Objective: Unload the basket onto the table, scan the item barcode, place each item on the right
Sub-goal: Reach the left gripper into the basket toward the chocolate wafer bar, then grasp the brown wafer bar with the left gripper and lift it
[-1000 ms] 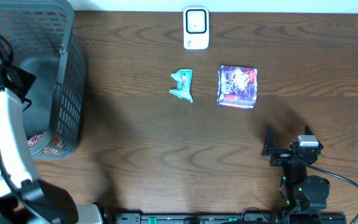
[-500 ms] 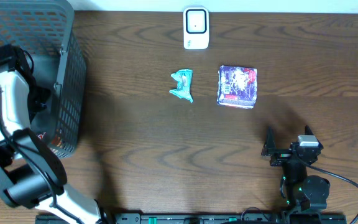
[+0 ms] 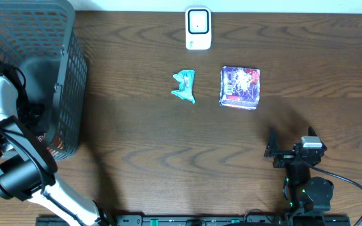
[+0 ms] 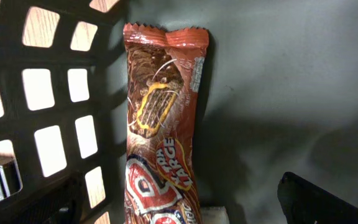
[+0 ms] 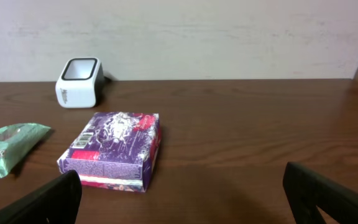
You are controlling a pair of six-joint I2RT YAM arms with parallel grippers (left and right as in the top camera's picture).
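A red-brown snack bar wrapper [image 4: 160, 118] lies flat on the grey floor of the basket [image 4: 55, 93], close to its mesh wall. My left gripper [image 4: 182, 205] hangs open just above it, one dark finger on each side of the bar's near end, nothing gripped. From overhead, the left gripper [image 3: 35, 119] is down inside the basket [image 3: 61, 37], with the wrapper [image 3: 43, 142] showing red through the mesh. The white scanner [image 3: 198, 28] stands at the table's far edge. My right gripper [image 3: 291, 135] rests open near the front right, holding nothing.
A purple box [image 3: 240, 87] and a teal packet [image 3: 184, 86] lie mid-table in front of the scanner [image 5: 78, 82]. The right wrist view shows the box [image 5: 114, 149] ahead-left and the packet [image 5: 11, 146] further left, with a pale wall behind.
My left arm has swung lower and deeper into the basket, towards the snack bar. The right arm and the items on the table have not moved.
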